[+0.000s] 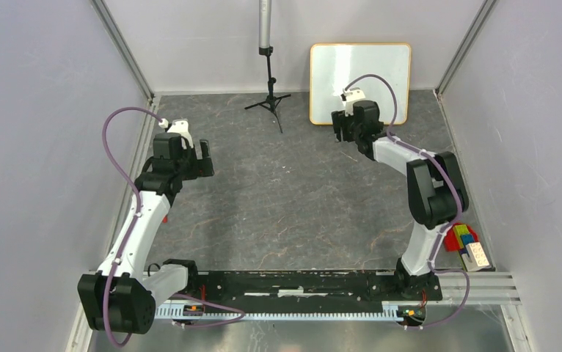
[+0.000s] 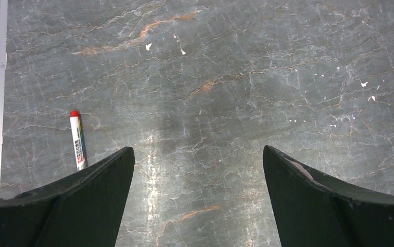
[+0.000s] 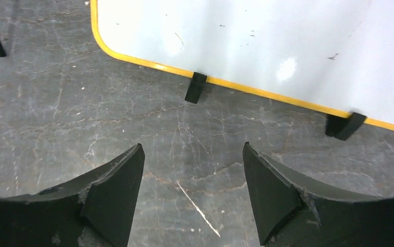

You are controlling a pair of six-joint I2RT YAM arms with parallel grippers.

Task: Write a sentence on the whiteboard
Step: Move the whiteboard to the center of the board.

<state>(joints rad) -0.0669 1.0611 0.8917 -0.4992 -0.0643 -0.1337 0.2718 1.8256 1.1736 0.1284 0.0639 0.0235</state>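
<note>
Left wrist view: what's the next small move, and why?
Probably move the left gripper over the marker and lower to grasp it: its fingers are open and empty, the marker lies just beside them, and the whiteboard bears no writing.

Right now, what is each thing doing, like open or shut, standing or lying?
whiteboard: standing upright, nothing written on it yet.
marker: lying flat on the table, nobody holding it.
left tool: open, empty.
right tool: open, empty, near the whiteboard's bottom edge.

Orange-framed whiteboard [image 1: 359, 66], grey veined table [image 1: 285, 191], red-capped marker [image 2: 77, 140]
</note>
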